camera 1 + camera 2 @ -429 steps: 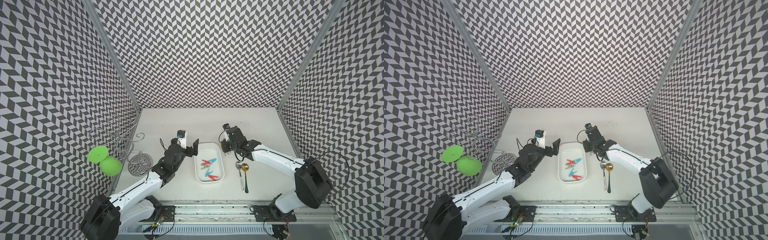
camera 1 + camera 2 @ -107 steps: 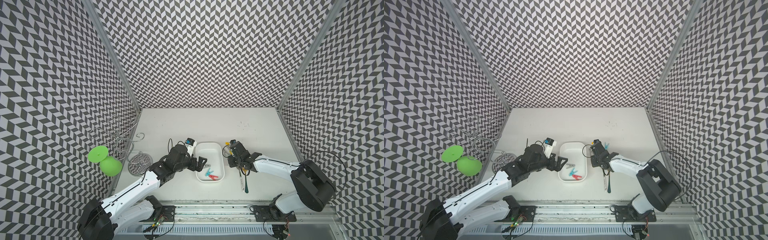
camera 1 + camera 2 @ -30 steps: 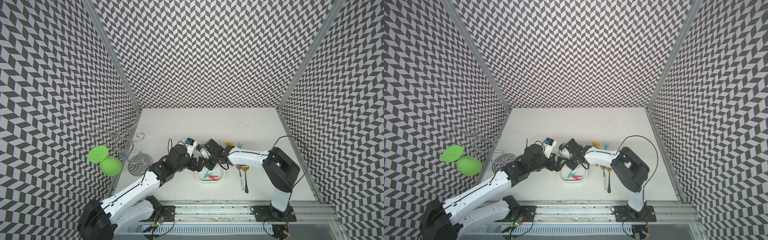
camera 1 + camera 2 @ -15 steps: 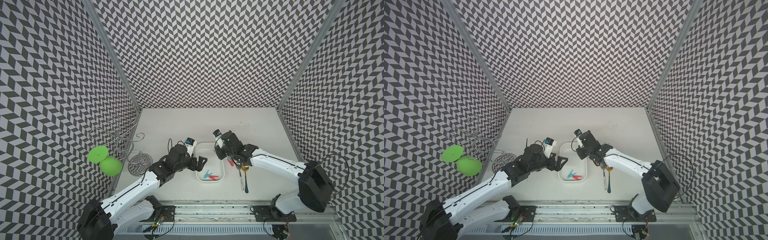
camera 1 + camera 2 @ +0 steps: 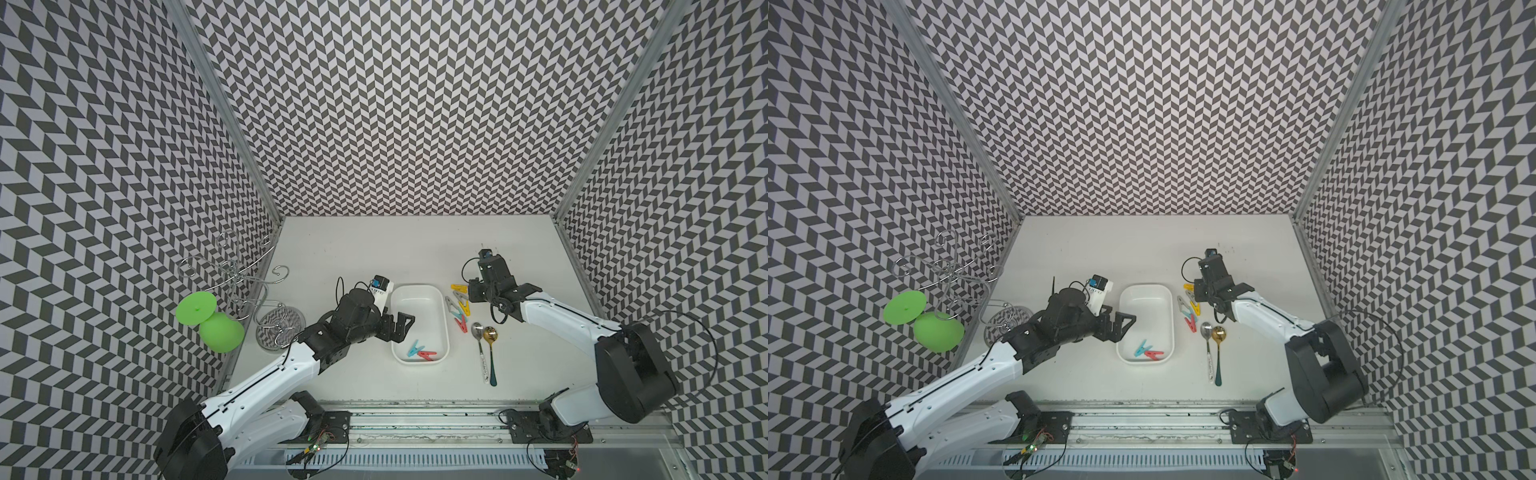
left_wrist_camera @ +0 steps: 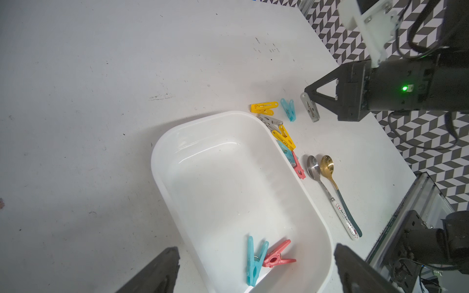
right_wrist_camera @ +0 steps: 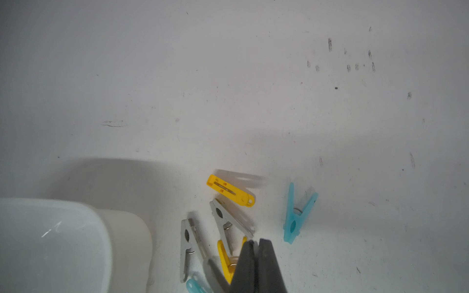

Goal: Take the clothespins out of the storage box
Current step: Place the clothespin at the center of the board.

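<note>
The white storage box (image 5: 419, 286) (image 6: 157, 157) holds a light blue clothespin (image 6: 253, 261) and a red one (image 6: 276, 256) at its near end. Several more clothespins lie on the table right of the box: yellow (image 5: 458, 287), two grey (image 7: 187, 243), a second yellow, blue (image 7: 295, 215) and red (image 5: 462, 326). My right gripper (image 5: 473, 293) (image 7: 255, 243) hovers over this pile, shut on a grey clothespin (image 6: 310, 108) that hangs from its tip. My left gripper (image 5: 401, 328) (image 6: 256, 248) stands open over the box's near left rim, with nothing in it.
A silver spoon (image 5: 478, 332) and a gold spoon (image 5: 490, 334) lie right of the box, just in front of the pile. A wire stand (image 5: 249, 282) on a patterned disc (image 5: 279, 328), with a green cup (image 5: 220, 332) and lid, stands against the left wall.
My right gripper has come out of the box with the grey clothespin and moved right, over the pile. The left arm has moved over the box's rim and come lower.
</note>
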{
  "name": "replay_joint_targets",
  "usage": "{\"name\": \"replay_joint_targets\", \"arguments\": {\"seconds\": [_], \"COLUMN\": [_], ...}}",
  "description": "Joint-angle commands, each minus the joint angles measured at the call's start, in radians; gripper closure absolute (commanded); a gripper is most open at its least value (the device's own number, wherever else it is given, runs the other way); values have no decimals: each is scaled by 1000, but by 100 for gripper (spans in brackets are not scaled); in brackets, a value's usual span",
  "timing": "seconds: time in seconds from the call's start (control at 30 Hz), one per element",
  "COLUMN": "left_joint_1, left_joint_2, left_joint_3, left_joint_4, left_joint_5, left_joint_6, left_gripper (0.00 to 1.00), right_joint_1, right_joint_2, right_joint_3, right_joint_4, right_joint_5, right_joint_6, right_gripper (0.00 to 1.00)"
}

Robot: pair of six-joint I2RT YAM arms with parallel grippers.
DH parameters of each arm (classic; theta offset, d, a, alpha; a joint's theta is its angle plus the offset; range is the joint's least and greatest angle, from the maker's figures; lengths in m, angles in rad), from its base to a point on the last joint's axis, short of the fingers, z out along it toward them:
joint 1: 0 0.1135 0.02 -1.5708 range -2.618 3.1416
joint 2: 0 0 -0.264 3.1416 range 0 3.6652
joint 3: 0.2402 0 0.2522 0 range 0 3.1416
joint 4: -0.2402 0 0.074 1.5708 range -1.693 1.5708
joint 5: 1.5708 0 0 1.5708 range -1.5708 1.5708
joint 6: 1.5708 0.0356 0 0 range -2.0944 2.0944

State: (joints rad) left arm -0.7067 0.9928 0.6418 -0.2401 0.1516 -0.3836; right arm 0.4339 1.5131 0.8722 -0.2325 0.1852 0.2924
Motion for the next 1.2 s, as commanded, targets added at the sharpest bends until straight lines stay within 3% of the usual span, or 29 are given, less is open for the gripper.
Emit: {"name": "replay_joint_targets", "arguments": {"seconds": [0.0,0.37,0.7,0.8,1.0,1.17], "left_joint_1": [-2,-2,-2,-2,-2,-2], "left_joint_2": [-18,-12,-12,-10,-6,-16], "left_joint_3": [8,12,19,18,19,17], "left_joint_4": [14,11,12,13,15,8], "left_joint_5": [3,1,1,2,3,-7], "left_joint_6": [2,5,11,10,11,9], "left_gripper": [0,1,0,1,1,1], "right_joint_1": [-22,-49,-23,34,240,338], "right_joint_2": [57,118,-17,-48,-23,41], "right_joint_3": [-7,-6,0,22,112,163], "right_joint_4": [44,47,78,59,-53,-121], "right_joint_5": [14,0,-272,-349,-354,-374], "right_joint_6": [34,37,-80,-142,-278,-300], "right_gripper": [95,89,81,80,77,77]}}
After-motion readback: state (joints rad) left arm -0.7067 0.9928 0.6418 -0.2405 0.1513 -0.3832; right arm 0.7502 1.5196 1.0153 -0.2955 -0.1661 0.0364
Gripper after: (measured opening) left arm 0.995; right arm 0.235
